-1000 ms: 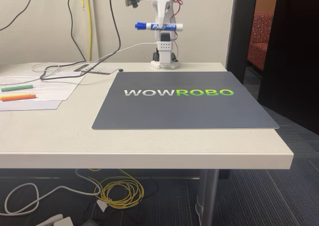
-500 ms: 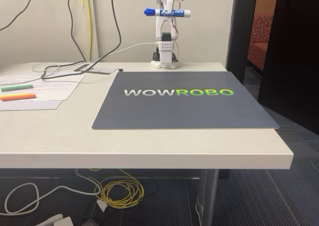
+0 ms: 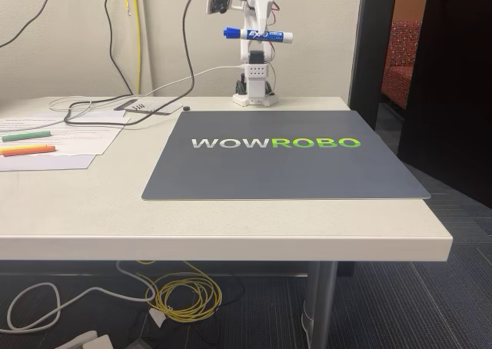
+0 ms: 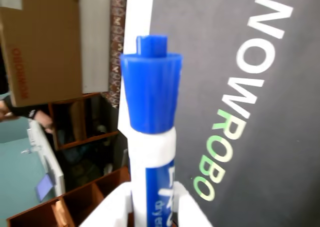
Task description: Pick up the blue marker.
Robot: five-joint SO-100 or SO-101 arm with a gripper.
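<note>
Since half a second ago the blue marker (image 3: 258, 34) has dropped slightly and its cap end now tilts up. Fixed view, left to right: green highlighter (image 3: 26, 135) and orange highlighter (image 3: 28, 150) on papers, dark mat (image 3: 284, 168) on the counter (image 3: 92, 203), marker held aloft near-horizontal, cap pointing left. The gripper (image 4: 152, 207) jaws are clamped on its barrel.

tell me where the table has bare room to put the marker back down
The dark mat is bare apart from its printed lettering. The tabletop is also bare along the front edge. The back left is crowded: papers carrying the green highlighter and orange highlighter, plus cables.
</note>
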